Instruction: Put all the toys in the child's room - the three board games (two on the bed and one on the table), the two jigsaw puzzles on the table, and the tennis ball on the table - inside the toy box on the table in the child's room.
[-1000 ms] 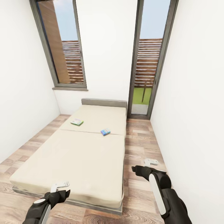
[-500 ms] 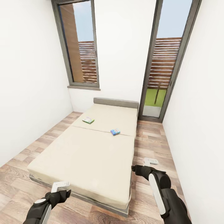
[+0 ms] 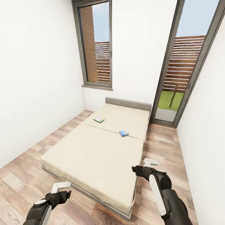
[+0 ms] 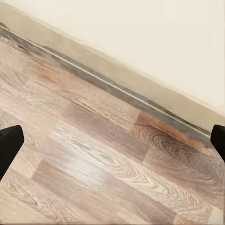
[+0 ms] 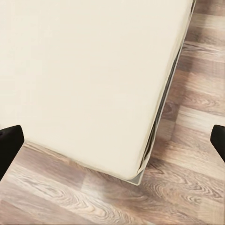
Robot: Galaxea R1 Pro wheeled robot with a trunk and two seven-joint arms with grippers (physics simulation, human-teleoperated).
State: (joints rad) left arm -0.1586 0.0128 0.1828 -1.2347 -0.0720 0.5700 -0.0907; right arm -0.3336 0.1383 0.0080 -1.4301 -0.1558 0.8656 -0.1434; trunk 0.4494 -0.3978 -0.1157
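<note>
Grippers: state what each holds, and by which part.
Nothing is held. The left gripper and right gripper are open and empty; both board games lie on the bed.

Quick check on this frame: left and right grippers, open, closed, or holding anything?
Left gripper: open, empty, over the floor near the bed.
Right gripper: open, empty, above the bed's corner.

Head view: from high at the foot of the bed (image 3: pixel 93 153), facing down its length toward the far windows (image 3: pixel 97 47). Left wrist view: close above the floor (image 4: pixel 93 164), facing the bed's near edge. Right wrist view: close above the bed's near right corner, shared with the head view.
</note>
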